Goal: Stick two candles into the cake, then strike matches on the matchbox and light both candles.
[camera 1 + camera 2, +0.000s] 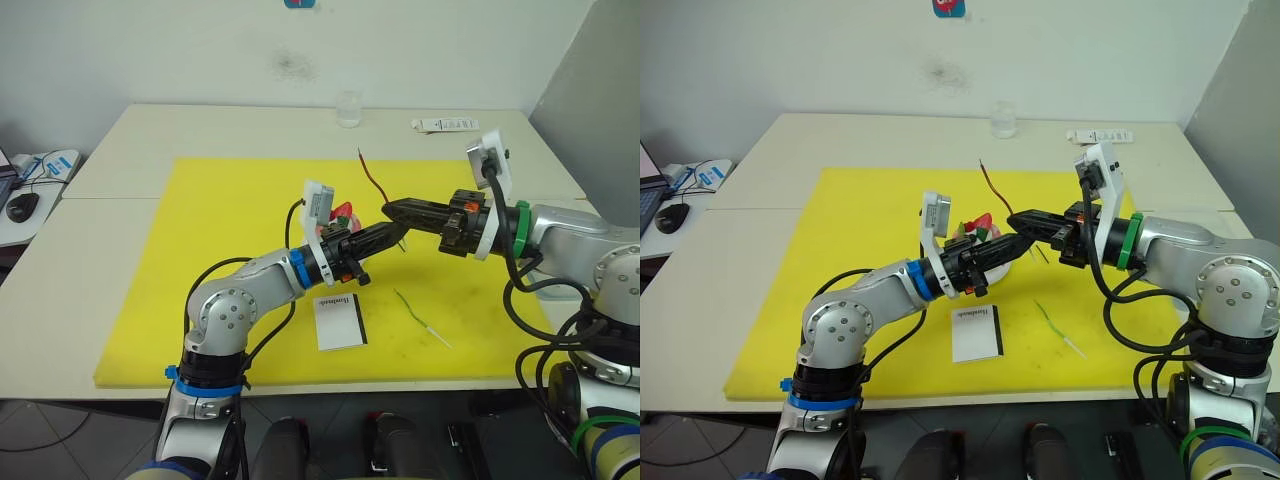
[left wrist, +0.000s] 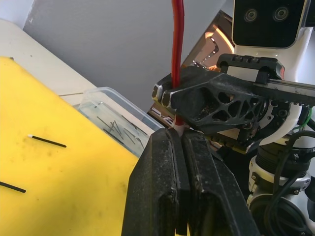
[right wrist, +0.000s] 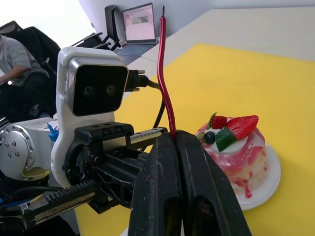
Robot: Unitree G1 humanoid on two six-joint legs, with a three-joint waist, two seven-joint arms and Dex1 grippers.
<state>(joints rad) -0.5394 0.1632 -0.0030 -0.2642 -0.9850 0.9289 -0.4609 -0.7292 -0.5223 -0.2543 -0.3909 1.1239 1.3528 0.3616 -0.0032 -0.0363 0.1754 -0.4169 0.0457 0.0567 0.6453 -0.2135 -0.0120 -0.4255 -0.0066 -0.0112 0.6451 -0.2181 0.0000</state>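
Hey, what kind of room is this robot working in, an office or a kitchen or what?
Probably an office or lab: pale tables against a plain white wall, a computer mouse on a side desk, and an open laptop beside a seated person.

The white matchbox (image 1: 341,322) bears small dark print, too small to read.

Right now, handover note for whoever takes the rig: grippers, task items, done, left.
Left gripper and right gripper: both shut on the red candle, held upright between them above the mat beside the cake.
Green candle lies on the yellow mat; matchbox near the front edge; two matches loose on the mat.
Done: nothing in the cake.
Left: plant both candles, strike, light.
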